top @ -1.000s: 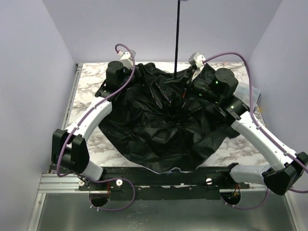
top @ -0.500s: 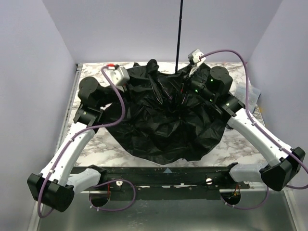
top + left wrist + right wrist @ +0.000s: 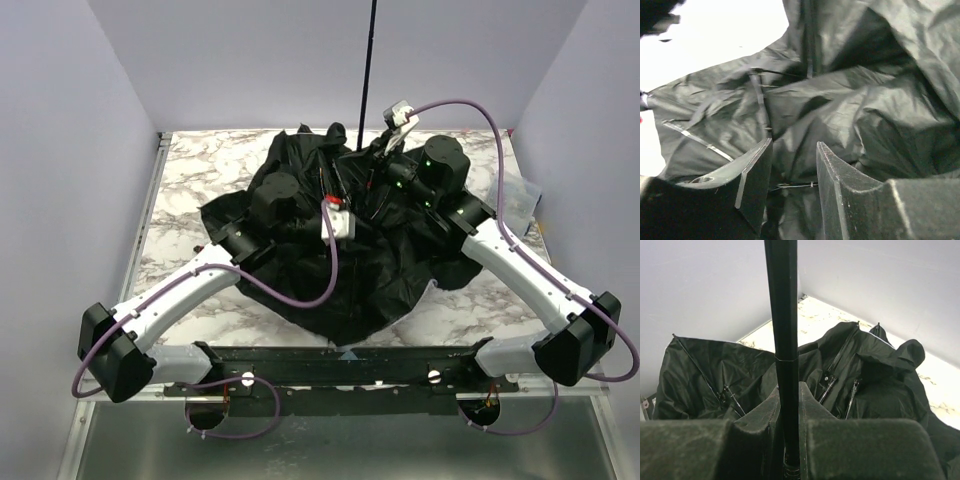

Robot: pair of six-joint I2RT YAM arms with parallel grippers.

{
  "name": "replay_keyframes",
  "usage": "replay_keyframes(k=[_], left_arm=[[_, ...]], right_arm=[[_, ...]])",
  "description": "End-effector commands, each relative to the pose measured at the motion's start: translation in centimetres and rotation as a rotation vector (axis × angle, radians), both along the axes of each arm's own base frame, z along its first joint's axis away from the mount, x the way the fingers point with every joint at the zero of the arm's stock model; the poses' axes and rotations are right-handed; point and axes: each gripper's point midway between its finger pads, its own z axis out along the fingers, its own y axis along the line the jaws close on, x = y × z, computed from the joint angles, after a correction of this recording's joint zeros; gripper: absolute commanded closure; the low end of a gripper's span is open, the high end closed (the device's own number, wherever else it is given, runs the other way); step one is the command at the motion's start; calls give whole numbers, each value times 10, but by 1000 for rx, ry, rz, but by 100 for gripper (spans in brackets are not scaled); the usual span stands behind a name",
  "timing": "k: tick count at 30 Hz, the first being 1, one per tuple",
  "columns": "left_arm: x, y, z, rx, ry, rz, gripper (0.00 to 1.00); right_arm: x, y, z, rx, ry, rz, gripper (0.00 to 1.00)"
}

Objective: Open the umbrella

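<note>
**Table and umbrella.** A white-and-grey marbled table (image 3: 180,180) carries the compact folding umbrella (image 3: 380,280). Its black inner fabric faces up in a crumpled, partly spread heap over the table's middle, from the far edge to the near edge.

**Right arm.** The white-shelled right arm (image 3: 520,265) reaches from the near right corner to the far side of the heap. The right hand (image 3: 788,395) is clamped on the thin black telescopic shaft (image 3: 367,70), with one finger pressed against each side. The shaft stands nearly upright out of the fabric and leaves the overhead view at its top edge.

**Left arm.** The white-shelled left arm (image 3: 190,285) stretches from the near left corner across the fabric to its centre. The left hand (image 3: 794,150) sits low over the folds with its fingers apart and nothing gripped. Creased cloth and a thin metal rib (image 3: 795,185) show through the gap. Whether the fingertips touch the cloth cannot be told.

**Ribs.** Further slender ribs (image 3: 700,370) line the raised panels beside the shaft.
</note>
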Motion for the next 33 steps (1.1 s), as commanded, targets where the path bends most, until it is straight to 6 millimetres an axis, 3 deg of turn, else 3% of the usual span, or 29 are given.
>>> replay_keyframes(k=[1,3,7,10,12,15,17,20,25,33], left_arm=[[-50,1,-54,136,-86,-185,58],[-60,7,-84,219,-89,-214,58],[-59,22,-121,326,-81,-186,58],[-54,32,-121,322,-65,-153,56],[-48,34,-96,246,-22,-115,53],[-35,35,-34,54,38,-18,49],[-21,36,10,-73,48,65,49],[7,43,50,-203,100,230,49],[57,52,72,-281,146,451,57],[95,40,80,-311,180,528,60]], right_arm=[[8,-4,51,104,-109,-52,100],[10,-5,51,108,-107,-65,100],[10,-7,55,112,-119,-72,100],[9,-9,56,109,-127,-76,100],[3,-7,57,112,-138,-44,100],[-8,-1,59,119,-164,20,100],[-10,0,57,120,-164,30,100],[-11,0,57,127,-166,33,100],[-13,0,61,148,-164,39,100],[-19,1,66,167,-159,62,100]])
